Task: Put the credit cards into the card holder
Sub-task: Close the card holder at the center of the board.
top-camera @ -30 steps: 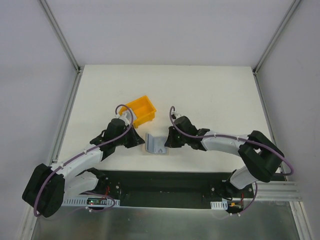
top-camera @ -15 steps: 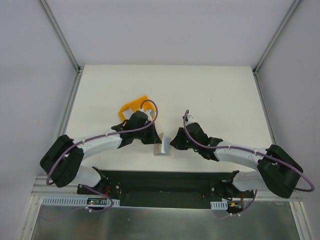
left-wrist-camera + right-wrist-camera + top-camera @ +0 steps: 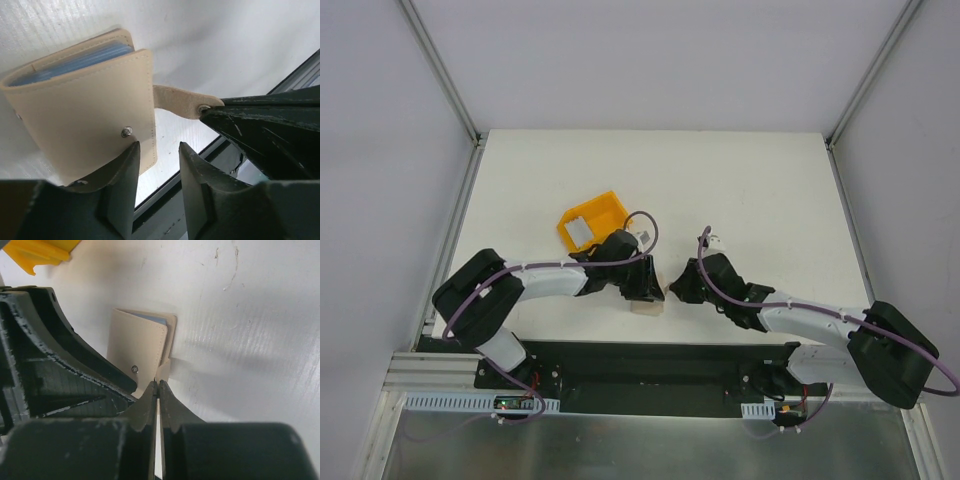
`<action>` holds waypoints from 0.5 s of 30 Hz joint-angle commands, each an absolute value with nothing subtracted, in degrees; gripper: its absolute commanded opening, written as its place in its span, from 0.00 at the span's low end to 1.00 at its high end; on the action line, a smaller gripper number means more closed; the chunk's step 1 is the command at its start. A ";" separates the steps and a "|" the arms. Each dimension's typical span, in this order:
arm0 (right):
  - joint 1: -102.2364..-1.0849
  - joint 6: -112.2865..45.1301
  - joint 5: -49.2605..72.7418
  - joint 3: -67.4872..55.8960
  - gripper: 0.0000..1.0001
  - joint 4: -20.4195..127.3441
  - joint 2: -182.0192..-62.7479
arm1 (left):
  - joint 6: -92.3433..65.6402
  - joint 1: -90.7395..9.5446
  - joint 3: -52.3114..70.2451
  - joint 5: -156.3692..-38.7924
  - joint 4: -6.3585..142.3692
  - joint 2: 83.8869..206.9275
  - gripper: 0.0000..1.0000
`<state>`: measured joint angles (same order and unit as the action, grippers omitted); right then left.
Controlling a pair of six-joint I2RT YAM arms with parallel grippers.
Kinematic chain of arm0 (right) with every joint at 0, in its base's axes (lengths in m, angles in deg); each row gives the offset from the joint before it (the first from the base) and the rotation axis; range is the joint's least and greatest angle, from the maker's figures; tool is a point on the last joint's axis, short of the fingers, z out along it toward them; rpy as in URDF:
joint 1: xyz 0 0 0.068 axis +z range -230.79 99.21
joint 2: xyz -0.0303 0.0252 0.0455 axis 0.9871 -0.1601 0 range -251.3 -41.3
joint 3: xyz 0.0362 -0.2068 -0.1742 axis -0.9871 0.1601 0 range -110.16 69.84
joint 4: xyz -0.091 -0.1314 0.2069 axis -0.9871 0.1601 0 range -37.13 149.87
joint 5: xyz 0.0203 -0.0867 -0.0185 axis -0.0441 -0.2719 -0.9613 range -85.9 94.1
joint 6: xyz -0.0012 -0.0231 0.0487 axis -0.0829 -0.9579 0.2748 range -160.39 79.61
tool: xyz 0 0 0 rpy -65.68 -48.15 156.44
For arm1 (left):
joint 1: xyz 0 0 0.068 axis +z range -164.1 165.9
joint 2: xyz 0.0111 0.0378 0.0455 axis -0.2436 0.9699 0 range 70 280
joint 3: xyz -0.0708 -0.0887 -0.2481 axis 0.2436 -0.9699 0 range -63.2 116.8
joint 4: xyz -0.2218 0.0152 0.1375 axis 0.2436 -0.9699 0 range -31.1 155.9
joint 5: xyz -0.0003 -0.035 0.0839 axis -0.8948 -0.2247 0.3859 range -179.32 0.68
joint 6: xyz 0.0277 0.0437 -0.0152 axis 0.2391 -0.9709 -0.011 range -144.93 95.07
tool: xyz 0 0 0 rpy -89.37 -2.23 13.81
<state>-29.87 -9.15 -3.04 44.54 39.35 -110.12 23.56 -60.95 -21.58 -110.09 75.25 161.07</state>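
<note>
Credit cards (image 3: 75, 62) are seated in folded card holder (image 3: 85, 110); strap (image 3: 175, 100) is pinched by right claw (image 3: 159, 384), left claw (image 3: 159, 150) apart; snap (image 3: 127, 131) unfastened.

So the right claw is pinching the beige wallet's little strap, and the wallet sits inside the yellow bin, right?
Not quite. The right claw does pinch the strap of the wallet, but the wallet sits on the white table, outside the yellow bin, not inside it. The top external view shows that.

Bright even light, soft shadows, mild glare on the white table (image 3: 240, 340), blurred wrist-view foregrounds.
</note>
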 commanded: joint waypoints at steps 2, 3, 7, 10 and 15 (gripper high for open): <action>-29.64 -9.63 -5.48 43.83 0.03 36.52 -108.54 | 21.48 -61.47 -22.77 -107.52 76.36 153.95 0.40; -29.72 -9.89 -5.48 43.82 0.03 36.52 -108.71 | 20.87 -61.47 -23.12 -106.64 76.10 152.20 0.41; -29.64 -9.98 -5.48 44.00 0.03 36.52 -109.24 | 18.32 -61.47 -25.14 -102.51 74.43 145.52 0.49; -29.64 -9.81 -5.22 44.61 0.03 36.17 -109.68 | 16.73 -61.47 -26.55 -98.91 72.32 141.12 0.51; -29.55 -9.10 -3.55 44.97 0.03 34.41 -111.52 | 15.58 -61.38 -29.62 -92.58 69.16 136.72 0.54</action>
<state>-29.85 -9.43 -3.98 44.78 38.08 -110.43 18.27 -61.01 -26.89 -99.38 72.82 139.32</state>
